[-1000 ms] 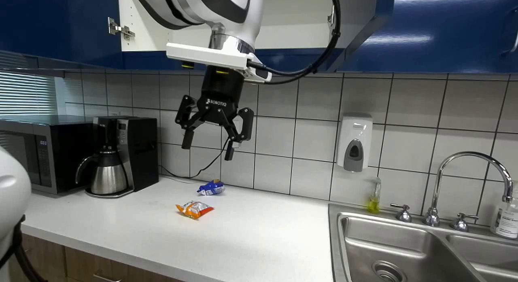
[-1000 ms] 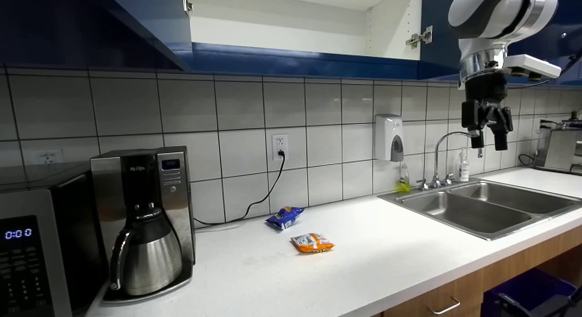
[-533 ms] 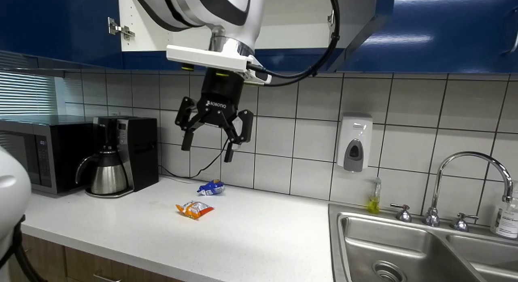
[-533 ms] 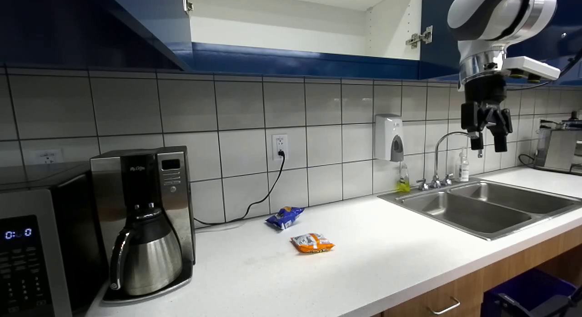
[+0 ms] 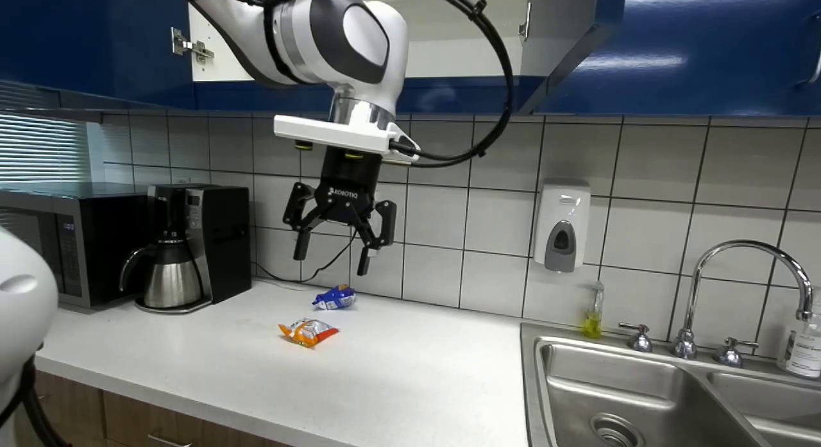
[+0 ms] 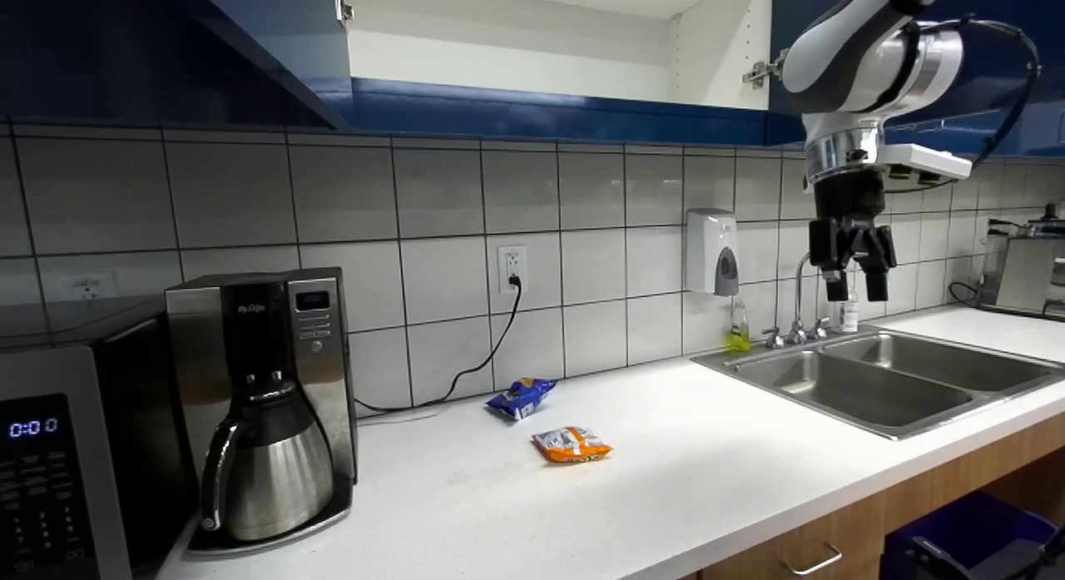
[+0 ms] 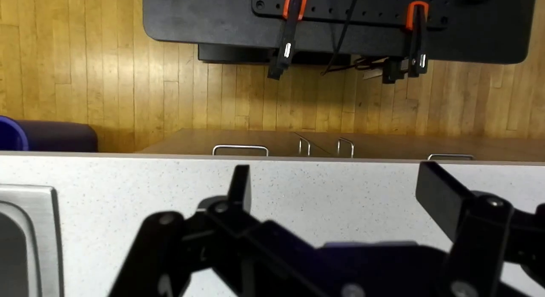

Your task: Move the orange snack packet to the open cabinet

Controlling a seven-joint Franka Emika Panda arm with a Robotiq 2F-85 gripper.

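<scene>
Orange packet (image 6: pixel 572 447) lies on the counter (image 6: pixel 707 480), ungrasped, near the blue packet (image 6: pixel 522 399) but apart from it. During the last half second the gripper (image 5: pixel 332 260) has descended, as both exterior views show; the packet has not moved. Fingers (image 7: pixel 436 194) are spread; nothing is held. Descent suggests the approach step: grasping, lifting and placing in the open cabinet (image 6: pixel 516 56) above are judged outstanding. Wrist view shows counter between the fingers but no packet, so sideways alignment is probably required before pinching. Counter surface is white, with fine specks visible from the wrist. Sink (image 5: pixel 616 376) is set into it on one side of the packet; coffee maker (image 6: pixel 250 339) stands on the other. Pale tiled wall (image 6: pixel 441 276) rises behind, beneath the cabinet. Wooden floor (image 7: pixel 106 75), seen in the wrist view, lies beyond the counter's front edge.
</scene>
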